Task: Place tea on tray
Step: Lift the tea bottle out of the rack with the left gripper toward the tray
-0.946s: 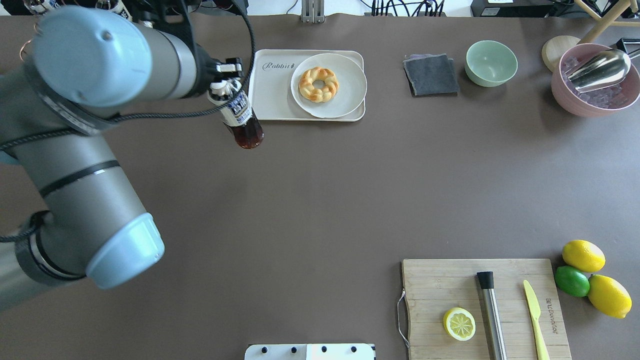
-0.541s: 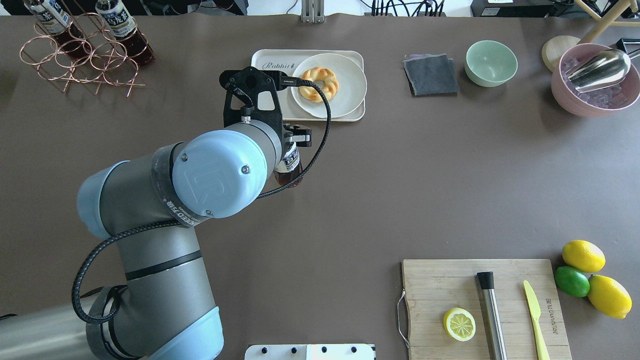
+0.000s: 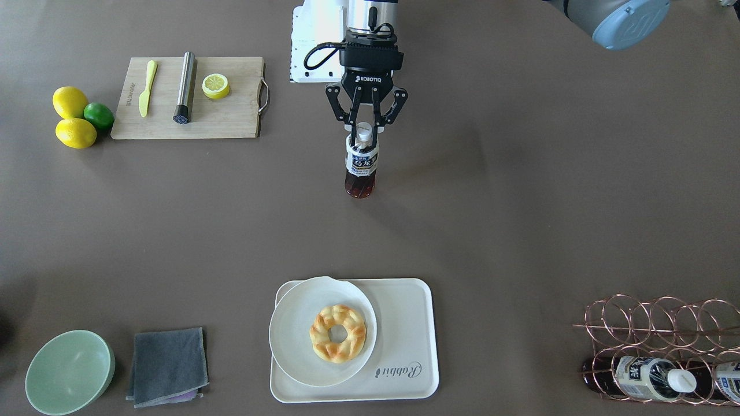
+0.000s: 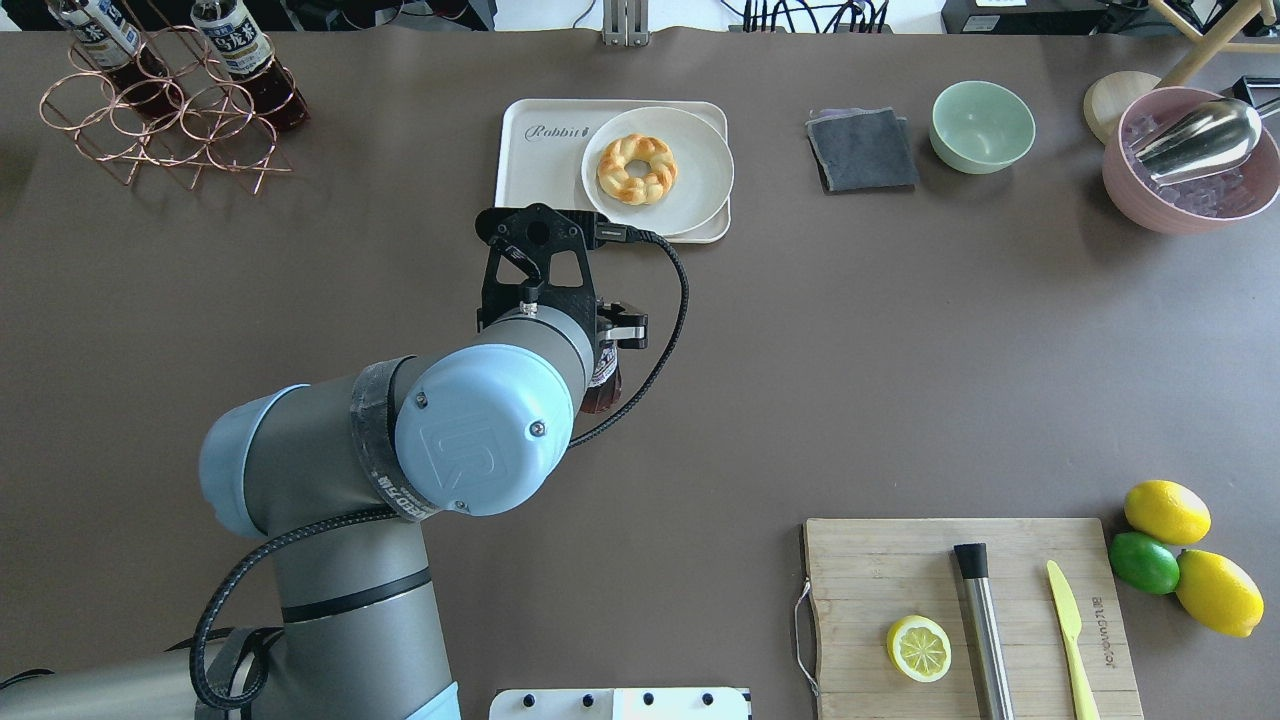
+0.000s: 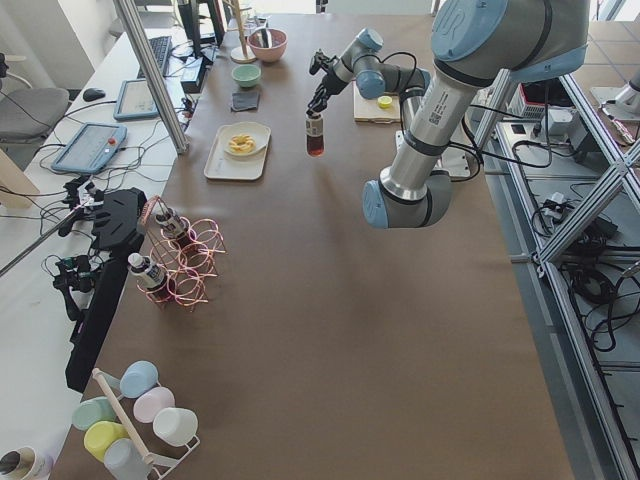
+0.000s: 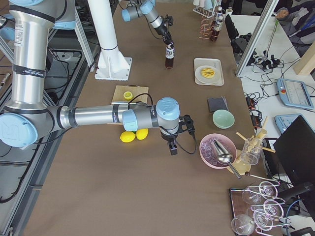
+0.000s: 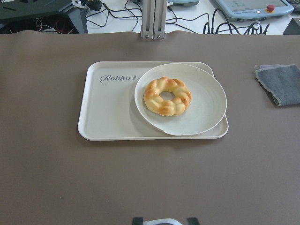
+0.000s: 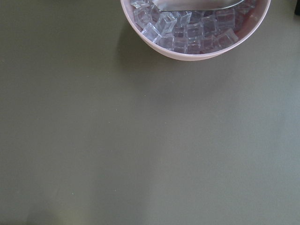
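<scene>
Your left tool (image 3: 363,132) clamped on neck of tea (image 3: 361,167), bottle upright above counter (image 3: 520,202). Tray (image 3: 404,323) lies straight out from base, well apart; steer to bare strip on robot's left of plate (image 3: 295,329).

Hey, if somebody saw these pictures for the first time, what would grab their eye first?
Most likely the left end effector at mid-table, shut on the cap of an upright tea bottle of dark reddish liquid. Next, the golden braided pastry ring on a white plate, which sits on the cream tray at the table's far side from the robot, well apart from the bottle.
</scene>
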Tool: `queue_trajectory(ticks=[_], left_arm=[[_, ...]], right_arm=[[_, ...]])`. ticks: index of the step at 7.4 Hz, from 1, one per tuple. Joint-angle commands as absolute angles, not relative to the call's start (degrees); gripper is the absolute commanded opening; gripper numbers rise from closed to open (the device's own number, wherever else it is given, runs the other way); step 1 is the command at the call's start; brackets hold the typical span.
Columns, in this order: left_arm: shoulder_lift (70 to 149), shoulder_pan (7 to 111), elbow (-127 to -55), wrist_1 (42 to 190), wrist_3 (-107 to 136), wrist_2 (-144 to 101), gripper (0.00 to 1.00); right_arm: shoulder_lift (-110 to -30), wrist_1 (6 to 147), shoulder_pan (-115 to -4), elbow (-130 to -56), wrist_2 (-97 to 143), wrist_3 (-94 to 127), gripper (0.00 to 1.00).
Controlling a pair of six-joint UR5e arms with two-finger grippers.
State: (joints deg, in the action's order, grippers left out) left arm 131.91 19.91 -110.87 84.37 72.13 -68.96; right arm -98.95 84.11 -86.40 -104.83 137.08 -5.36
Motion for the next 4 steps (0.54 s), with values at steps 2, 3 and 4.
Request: queue_trajectory(ticks=[2,3,4], left_arm=[[131.84,18.9,-110.74,84.46,72.16,-67.85,0.0],[131.57,18.37,-110.48,84.46,72.16,-67.85,0.0],[131.66,18.37,-110.65,84.46,72.16,-67.85,0.04]], right_arm=[[-99.23,84.11,-86.22,-104.77,137.02,-5.36,1.0],[-99.23,84.11,-86.13,-104.59,136.76,-5.36,1.0],[-98.97,84.11,-86.05,-104.42,136.58,-5.36,1.0]])
